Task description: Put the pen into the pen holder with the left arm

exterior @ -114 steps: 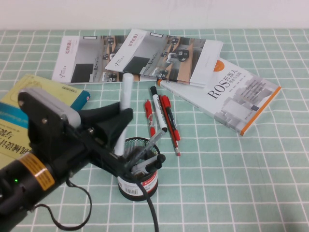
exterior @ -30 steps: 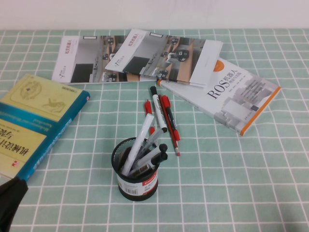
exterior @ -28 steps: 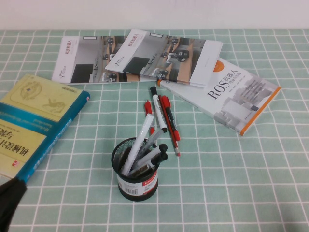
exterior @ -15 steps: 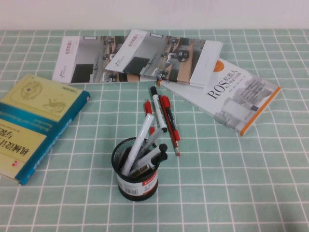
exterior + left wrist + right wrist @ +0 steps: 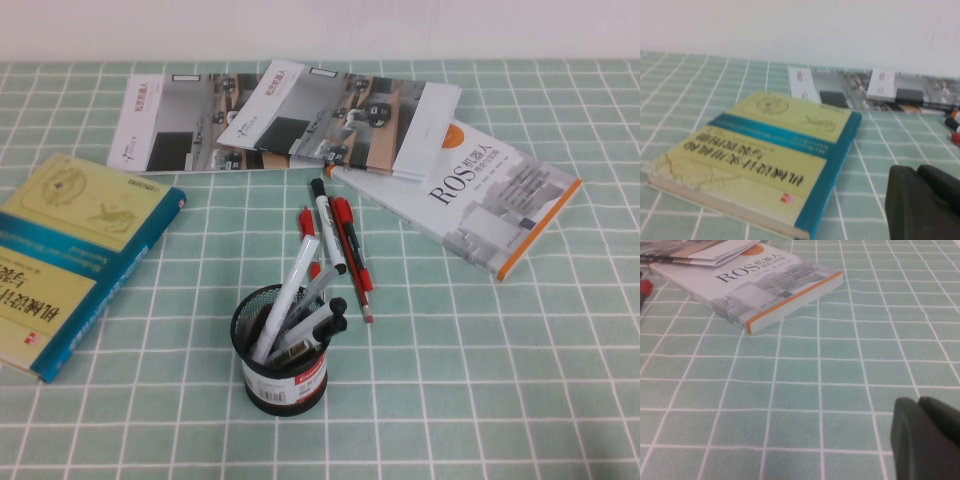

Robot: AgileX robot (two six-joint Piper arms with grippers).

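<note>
The all-white pen [image 5: 290,288] stands in the black mesh pen holder [image 5: 284,378], leaning toward the far right among several darker pens. Neither arm shows in the high view. In the left wrist view my left gripper [image 5: 916,172] is shut and empty, low over the checked cloth beside the teal-and-yellow book [image 5: 760,155], far from the holder. In the right wrist view my right gripper [image 5: 918,402] is shut and empty over bare cloth, on the near side of the ROS book [image 5: 750,285].
A white marker with a black cap [image 5: 327,238] and red pens [image 5: 350,255] lie just beyond the holder. The teal-and-yellow book [image 5: 70,250] lies at the left, the ROS book [image 5: 480,200] at the right, and brochures [image 5: 290,115] at the back.
The left arm has let go of the white pen in the holder and pulled back out of the high view at the lower left. The pen stays leaning in the cup.
</note>
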